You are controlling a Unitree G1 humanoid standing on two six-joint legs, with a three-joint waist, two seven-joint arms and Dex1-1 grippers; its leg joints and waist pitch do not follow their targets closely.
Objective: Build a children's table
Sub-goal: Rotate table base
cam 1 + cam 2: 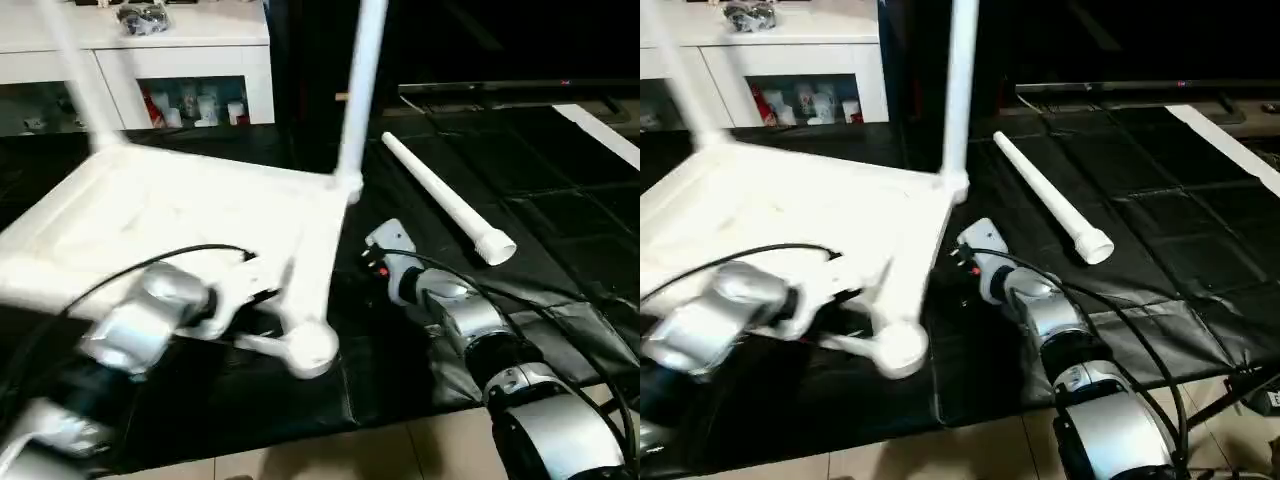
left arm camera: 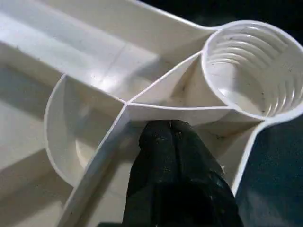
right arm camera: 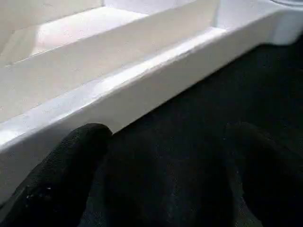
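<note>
Tabletop [image 1: 150, 215] first: it lies upside down on the dark mat [image 1: 560, 250], ribbed underside up, and looks like light, hollow moulded plastic, stiff along the ribs but smooth enough to skate on that mat. At the near corner the left gripper [image 2: 171, 130] has its black fingers pinched together right against a thin rib beside the empty threaded socket [image 2: 253, 68]; whether the rib is actually clamped I can't quite make out. Just right of the near edge, the right gripper [image 3: 163, 142] hovers low over the mat with fingers spread wide, holding nothing. Further back, two legs [image 1: 362, 95] already stand upright in the far corners. Off to the far right a loose leg [image 1: 445, 200] lies on the mat, slick, tapered and prone to rolling, so I'd grab it near the thick collar end.
</note>
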